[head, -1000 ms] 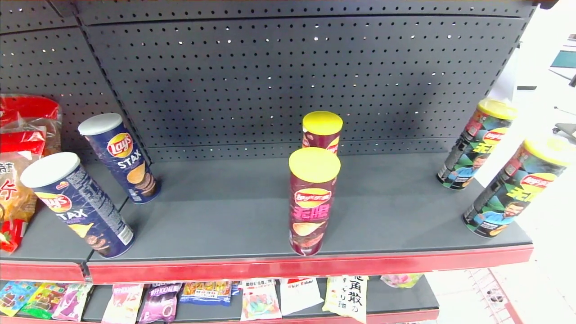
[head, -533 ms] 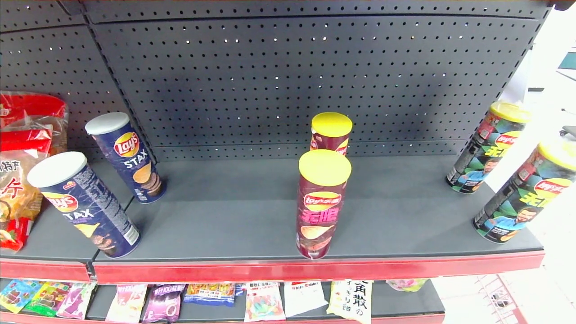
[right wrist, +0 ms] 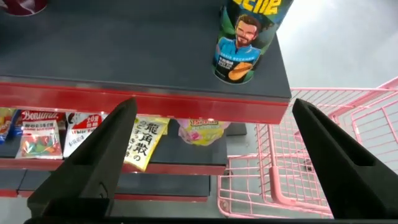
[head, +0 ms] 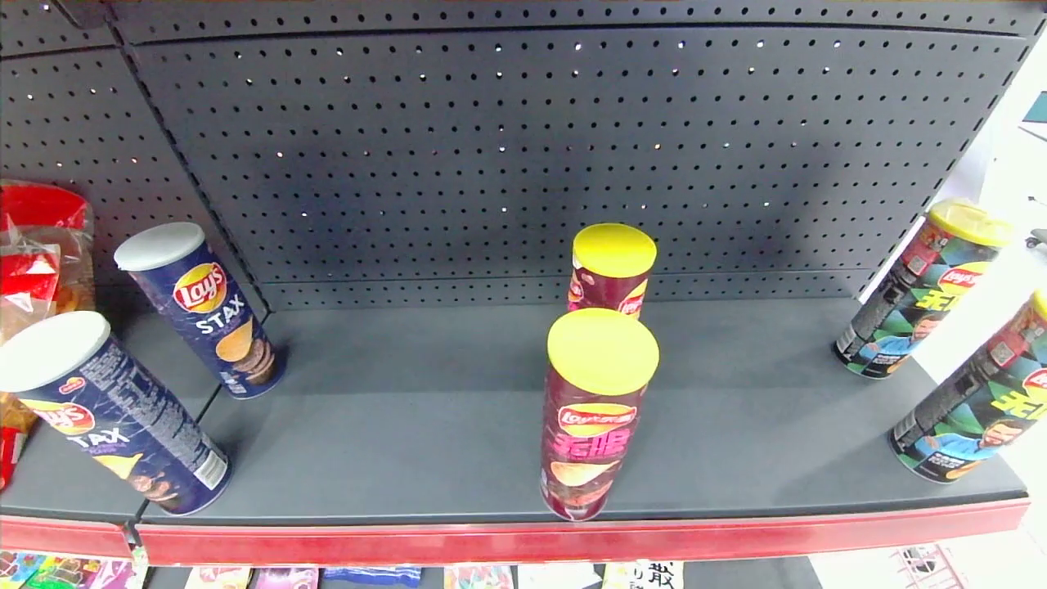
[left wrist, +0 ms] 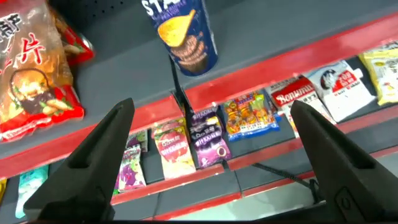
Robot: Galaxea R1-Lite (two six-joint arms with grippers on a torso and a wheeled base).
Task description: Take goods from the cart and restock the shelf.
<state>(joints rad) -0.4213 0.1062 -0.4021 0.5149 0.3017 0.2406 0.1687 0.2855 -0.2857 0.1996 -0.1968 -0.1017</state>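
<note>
The dark grey shelf (head: 409, 425) with a red front lip carries chip cans. Two blue cans (head: 204, 311) (head: 106, 417) stand at its left, two maroon yellow-lidded cans (head: 609, 270) (head: 593, 417) in the middle, and two green-and-black cans (head: 920, 294) (head: 973, 409) at the right. My left gripper (left wrist: 211, 162) is open and holds nothing, in front of the shelf lip below a blue can (left wrist: 183, 34). My right gripper (right wrist: 211, 162) is open too, with nothing in it, below the shelf's right end and a green-and-black can (right wrist: 245, 37). The pink wire cart (right wrist: 329, 162) stands to the right of the shelf unit.
Snack bags (head: 33, 254) fill the far left of the shelf. Flat packets (left wrist: 249, 118) lie in a row on the lower shelf. A perforated back panel (head: 523, 164) closes the rear. Bare shelf lies between the blue and maroon cans, and between the maroon and green ones.
The whole head picture has shifted and the shelf looks larger and lower, so the camera has moved. The cans keep their places on the shelf.
</note>
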